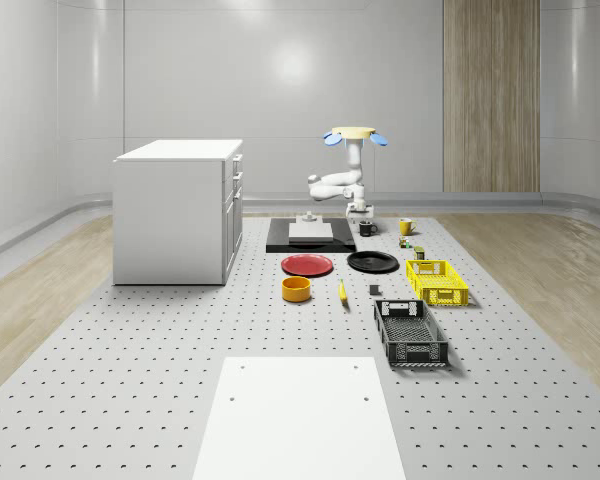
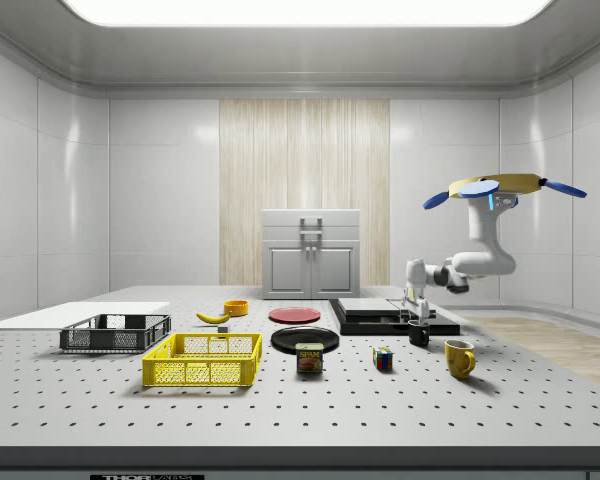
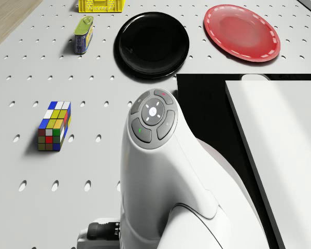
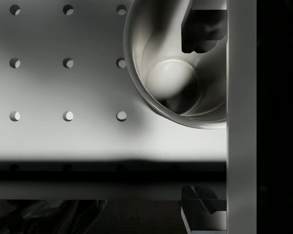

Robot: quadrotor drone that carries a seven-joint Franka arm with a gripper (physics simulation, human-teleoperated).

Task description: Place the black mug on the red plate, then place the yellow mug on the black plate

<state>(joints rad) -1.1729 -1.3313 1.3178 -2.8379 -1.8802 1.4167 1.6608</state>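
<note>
The grey bench (image 1: pixel 130 400) with little holes is sitting in a pale room. Near the middle of the whole-scene view, the tool (image 4: pixel 202 122) is hanging spread wide at the black mug (image 4: pixel 176 83). One finger is inside and one outside, ready to pinch its wall. The drone (image 1: pixel 353 135) is hovering above. The red plate (image 1: pixel 307 264) is waiting lower left of the mug, and the yellow mug (image 1: pixel 405 227) is standing to its right.

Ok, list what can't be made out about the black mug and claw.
Side view: the claw covers the top of the black mug; handle unclear.
Wrist view: a grey strip cuts off the mug's rim.
Drone view: the arm hides the table beneath.
</note>
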